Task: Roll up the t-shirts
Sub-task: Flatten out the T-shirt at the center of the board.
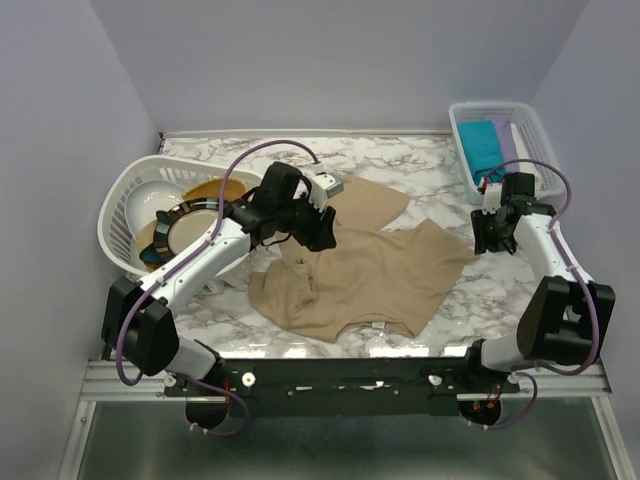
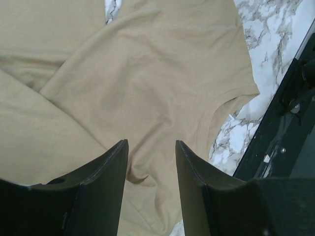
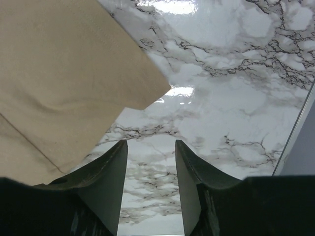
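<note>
Marble-patterned white tabletop (image 1: pixel 400 165) meets plain pale-grey walls (image 1: pixel 330 60). A large beige soft-fabric t-shirt (image 1: pixel 365 270) lies rumpled at its middle. A teal rolled bundle (image 1: pixel 482 145) and a lilac one (image 1: pixel 505 138) sit in the white slatted crate (image 1: pixel 485 105) far right.

Left wrist: the left gripper (image 2: pixel 151 147) hangs spread and empty over the shirt's creased cloth.

Right wrist: the right gripper (image 3: pixel 151 147), fingers apart, hangs over bare marble beside a shirt corner.

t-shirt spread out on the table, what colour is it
The t-shirt is plain beige, best seen in the left wrist view.
</note>
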Controlling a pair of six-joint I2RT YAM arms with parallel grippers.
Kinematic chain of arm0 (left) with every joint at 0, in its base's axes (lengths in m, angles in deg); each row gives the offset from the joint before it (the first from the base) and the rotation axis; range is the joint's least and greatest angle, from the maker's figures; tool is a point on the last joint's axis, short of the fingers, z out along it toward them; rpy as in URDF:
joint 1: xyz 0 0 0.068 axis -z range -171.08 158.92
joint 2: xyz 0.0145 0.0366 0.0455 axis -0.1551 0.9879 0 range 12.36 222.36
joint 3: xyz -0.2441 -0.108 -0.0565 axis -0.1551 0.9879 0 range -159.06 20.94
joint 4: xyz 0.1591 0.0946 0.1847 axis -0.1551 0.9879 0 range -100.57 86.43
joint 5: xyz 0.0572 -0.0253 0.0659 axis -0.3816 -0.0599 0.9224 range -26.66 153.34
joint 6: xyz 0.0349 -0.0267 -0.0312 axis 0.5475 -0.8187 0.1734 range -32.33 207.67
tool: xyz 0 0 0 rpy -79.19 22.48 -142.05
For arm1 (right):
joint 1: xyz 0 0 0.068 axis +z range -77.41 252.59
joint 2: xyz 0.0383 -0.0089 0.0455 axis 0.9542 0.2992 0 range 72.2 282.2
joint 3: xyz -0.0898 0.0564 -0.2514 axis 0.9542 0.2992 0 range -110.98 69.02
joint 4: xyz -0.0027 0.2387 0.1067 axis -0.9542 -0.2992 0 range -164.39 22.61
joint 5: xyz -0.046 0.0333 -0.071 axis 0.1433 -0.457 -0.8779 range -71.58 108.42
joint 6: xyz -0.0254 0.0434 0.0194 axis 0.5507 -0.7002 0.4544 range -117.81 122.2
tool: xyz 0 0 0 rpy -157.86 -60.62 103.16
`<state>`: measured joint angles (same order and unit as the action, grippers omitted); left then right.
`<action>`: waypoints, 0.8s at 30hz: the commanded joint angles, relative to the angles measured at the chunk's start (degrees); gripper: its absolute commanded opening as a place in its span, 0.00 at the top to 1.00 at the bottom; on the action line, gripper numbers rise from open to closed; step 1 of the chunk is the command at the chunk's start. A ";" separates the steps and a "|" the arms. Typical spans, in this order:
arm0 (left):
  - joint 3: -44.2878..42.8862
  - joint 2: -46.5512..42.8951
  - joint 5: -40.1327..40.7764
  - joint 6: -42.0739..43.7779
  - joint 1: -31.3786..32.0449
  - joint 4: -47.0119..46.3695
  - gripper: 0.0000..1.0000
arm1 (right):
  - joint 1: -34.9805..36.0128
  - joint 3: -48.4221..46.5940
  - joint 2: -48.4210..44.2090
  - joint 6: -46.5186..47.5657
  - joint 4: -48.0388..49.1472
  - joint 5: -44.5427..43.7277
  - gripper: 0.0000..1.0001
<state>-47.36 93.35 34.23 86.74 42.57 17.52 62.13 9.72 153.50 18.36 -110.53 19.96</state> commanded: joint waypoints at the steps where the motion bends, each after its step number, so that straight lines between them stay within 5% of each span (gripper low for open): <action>1: -1.93 4.16 1.42 -2.06 1.07 -3.74 0.47 | -0.18 -1.77 6.22 -0.17 4.81 -3.30 0.50; 8: -1.05 14.43 -0.95 -1.18 9.41 -14.90 0.56 | -0.18 -3.80 8.71 3.70 5.26 -1.80 0.53; 12: -3.69 22.09 -0.52 -1.18 13.72 -18.34 0.76 | -0.18 -3.10 9.05 3.61 3.50 -1.80 0.52; 16: -1.06 25.62 0.53 -1.18 14.78 -17.20 0.89 | -0.18 -2.92 10.90 3.00 2.01 -1.89 0.51; 24: 10.79 21.67 3.79 3.30 14.69 -9.56 0.95 | -0.18 -2.74 10.37 1.07 -0.19 1.97 0.51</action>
<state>-41.87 118.75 35.22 86.94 57.48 2.86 62.11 7.55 163.68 21.13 -107.97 19.57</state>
